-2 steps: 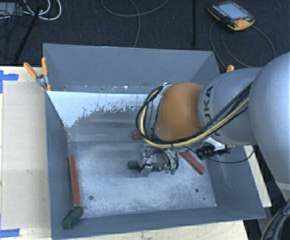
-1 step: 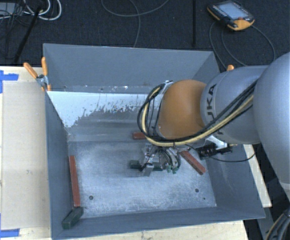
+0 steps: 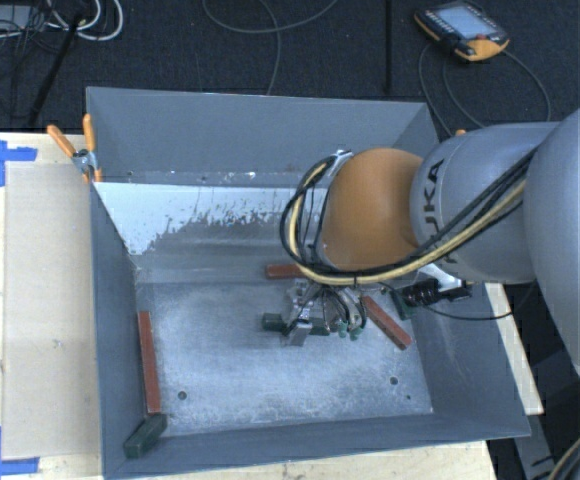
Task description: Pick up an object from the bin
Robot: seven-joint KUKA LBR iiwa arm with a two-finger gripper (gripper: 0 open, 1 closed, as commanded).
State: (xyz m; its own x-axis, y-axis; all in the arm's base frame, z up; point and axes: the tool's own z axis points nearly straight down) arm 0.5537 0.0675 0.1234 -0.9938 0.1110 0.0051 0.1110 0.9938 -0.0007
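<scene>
Grey sheet metal is forming the bin (image 3: 220, 408), and few parts are lying on its speckled floor. The gripper (image 3: 305, 320) is hanging low over the floor's middle, under the arm's orange cover (image 3: 370, 208); whether it is wide or narrow cannot be told. A small dark block (image 3: 272, 321) is lying just beside it, toward the view's left. A slanted brown bar (image 3: 386, 324) is lying near on the opposite side, and a long brown bar (image 3: 148, 361) is lying along the left wall.

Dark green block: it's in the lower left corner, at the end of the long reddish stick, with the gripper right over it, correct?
The dark green block does lie there by the long reddish stick, but the camera view shows the gripper elsewhere: over the middle of the floor, beside a small dark piece.
</scene>
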